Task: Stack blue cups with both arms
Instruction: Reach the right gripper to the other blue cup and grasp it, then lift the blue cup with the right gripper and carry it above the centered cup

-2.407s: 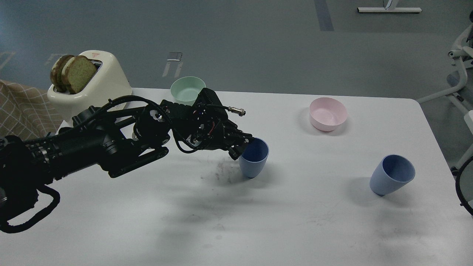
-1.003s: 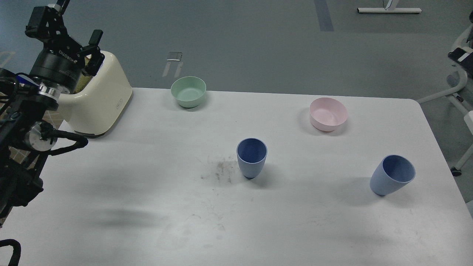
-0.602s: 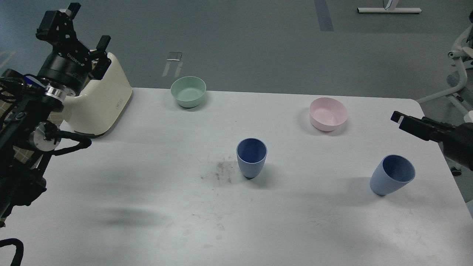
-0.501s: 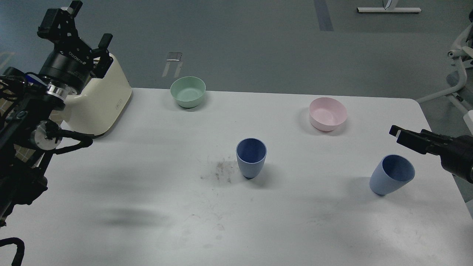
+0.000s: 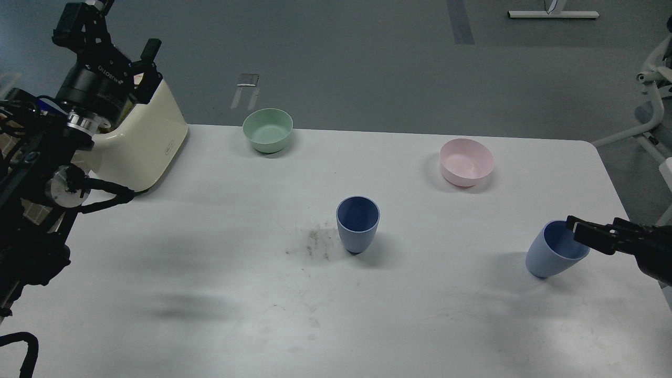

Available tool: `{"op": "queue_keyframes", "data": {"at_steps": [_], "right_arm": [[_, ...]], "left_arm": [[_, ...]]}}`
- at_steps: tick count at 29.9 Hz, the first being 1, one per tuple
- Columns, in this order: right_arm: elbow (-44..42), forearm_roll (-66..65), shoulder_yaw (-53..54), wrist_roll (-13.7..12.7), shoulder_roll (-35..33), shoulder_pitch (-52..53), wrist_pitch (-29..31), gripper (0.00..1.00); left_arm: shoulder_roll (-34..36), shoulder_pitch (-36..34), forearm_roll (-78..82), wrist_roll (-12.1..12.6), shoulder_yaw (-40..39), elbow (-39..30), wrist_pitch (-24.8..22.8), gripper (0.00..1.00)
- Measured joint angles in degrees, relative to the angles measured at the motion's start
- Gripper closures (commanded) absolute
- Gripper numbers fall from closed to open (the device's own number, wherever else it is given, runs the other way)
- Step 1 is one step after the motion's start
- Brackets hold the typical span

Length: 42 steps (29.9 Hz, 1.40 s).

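Two blue cups stand on the white table (image 5: 210,294). One blue cup (image 5: 357,224) is upright in the middle. The other blue cup (image 5: 554,252) is at the right and leans with its mouth toward the right. My right gripper (image 5: 577,231) comes in from the right edge, and its dark fingertips are at that cup's rim over its mouth. I cannot make out its two fingers apart. My left gripper (image 5: 118,39) is raised at the far left above the toaster, fingers spread, empty, far from both cups.
A cream toaster (image 5: 149,142) stands at the back left under my left arm. A green bowl (image 5: 267,129) sits at the back centre and a pink bowl (image 5: 466,161) at the back right. A dark smudge (image 5: 315,244) lies left of the middle cup.
My left gripper let go of the middle cup and withdrew up to the far left. My right arm came in from the right and dropped to the right cup's rim.
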Motion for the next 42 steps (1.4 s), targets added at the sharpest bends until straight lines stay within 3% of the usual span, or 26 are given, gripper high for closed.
{"op": "queue_keyframes", "data": {"at_steps": [7,15,26,31,42], "right_arm": [[-0.4,-2.8,-0.1,-0.6,1.8,-1.3,0.0,0.12],[-0.4,-5.0,-0.1,-2.4,4.4,-1.5,0.0,0.36],[-0.2,-5.9,0.0,-3.9,5.2,-1.4,0.0,0.92],[-0.1,-5.8,-0.1,-4.0,4.9,-1.5,0.0,1.0],[0.1,-5.0,0.7,-3.5,5.3,-0.6,0.0,1.0]], "left_arm": [[0.1,0.4,0.0,0.0,0.1,0.0,-0.1,0.02],[0.1,0.6,0.2,0.1,0.3,0.1,-0.1,0.02],[0.0,0.1,0.5,0.2,0.3,0.5,0.2,0.02],[0.3,0.2,0.6,0.2,0.3,0.8,0.3,0.02],[0.1,0.2,0.6,1.4,0.3,0.9,0.5,0.02]]}}
